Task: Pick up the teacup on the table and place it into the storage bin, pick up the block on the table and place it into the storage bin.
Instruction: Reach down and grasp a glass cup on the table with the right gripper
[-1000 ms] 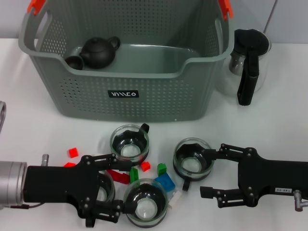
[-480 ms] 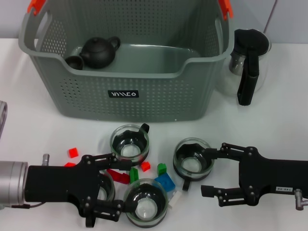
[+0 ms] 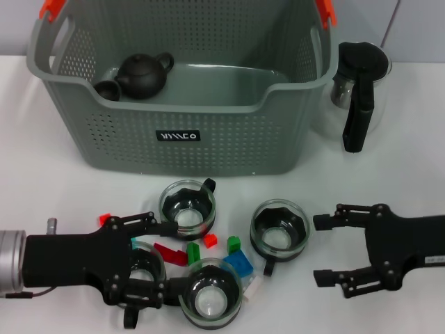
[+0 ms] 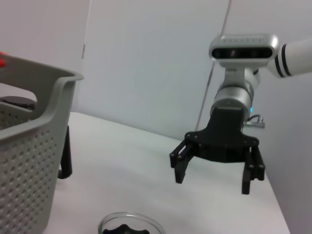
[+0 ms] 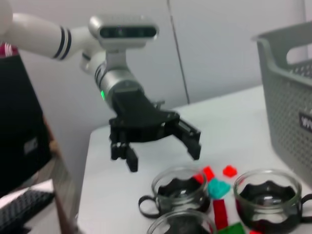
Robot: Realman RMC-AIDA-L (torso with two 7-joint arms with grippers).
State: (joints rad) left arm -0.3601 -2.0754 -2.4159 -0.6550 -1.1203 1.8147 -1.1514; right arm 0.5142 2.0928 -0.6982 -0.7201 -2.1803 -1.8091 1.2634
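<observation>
Several glass teacups stand in front of the grey storage bin (image 3: 188, 136). One teacup (image 3: 142, 268) sits below my left gripper (image 3: 163, 263), which is open and empty in the air; the right wrist view shows this gripper (image 5: 161, 156) spread just behind a teacup (image 5: 180, 187). Others are a teacup (image 3: 187, 207), a teacup (image 3: 279, 228) and a teacup (image 3: 210, 296). My right gripper (image 3: 321, 249) is open and empty, right of the middle teacup and apart from it. Small blocks lie between the cups: red block (image 3: 106, 218), blue block (image 3: 238, 264), green block (image 3: 233, 243).
A black teapot (image 3: 142, 73) and a small dark cup (image 3: 106, 90) lie inside the bin. A glass jug (image 3: 360, 87) with a black handle stands right of the bin. White table extends to the right of the right gripper.
My right gripper has pulled back to the right, away from the middle teacup. The left arm has shifted slightly left, its fingers still in the air above the teacups.
</observation>
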